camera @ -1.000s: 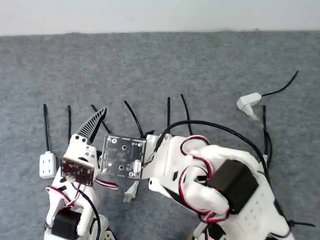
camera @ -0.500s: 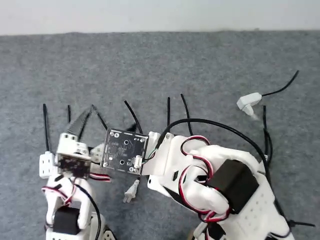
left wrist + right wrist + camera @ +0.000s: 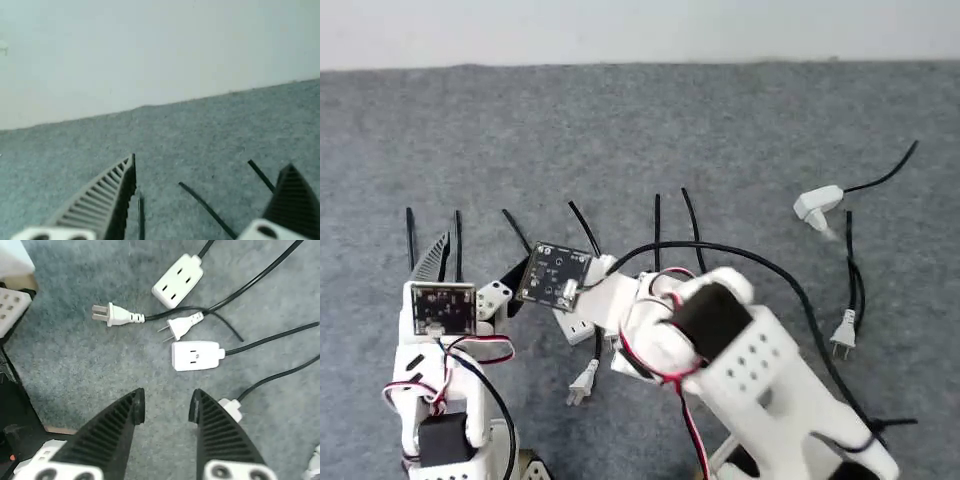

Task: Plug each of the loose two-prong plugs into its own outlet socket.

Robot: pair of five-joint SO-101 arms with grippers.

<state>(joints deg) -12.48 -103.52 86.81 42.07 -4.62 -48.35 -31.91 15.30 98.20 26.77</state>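
- High view: my left claw [image 3: 486, 250] stands spread wide near the near-left corner of the counter [image 3: 620, 130]. It points toward the far edge and holds nothing, and thin black cords [image 3: 457, 235] lie around it.
- My right arm [image 3: 740, 350] slants from the near edge toward the counter's middle. A white socket [image 3: 578, 326] shows just under its wrist.
- The near-edge plug [image 3: 582, 383] lies loose between my two arms, in no socket.
- The right-edge plug [image 3: 842, 336] lies unplugged near the right edge. Farther toward the far edge on that side lies a white cord end [image 3: 817, 205]; I cannot make out its prongs.
- Left wrist view: my left claw [image 3: 210, 165] gapes wide and empty. Between its fingers I see grey counter and black cords, with a pale wall [image 3: 150, 50] beyond the far edge.
- Right wrist view: my right claw [image 3: 166, 397] is partly open with a modest gap, empty, above bare counter.
- Just past its tips lies the single socket [image 3: 195, 355]. The small plug [image 3: 182, 326] is just beside it, between it and the double socket [image 3: 177, 280].
- The ribbed plug [image 3: 114, 315] lies near the small plug, and their cords cross. Neither plug sits in a socket.
- A white cord piece [image 3: 231, 407] lies just beside one of my fingers [image 3: 215, 430], partly hidden by it.
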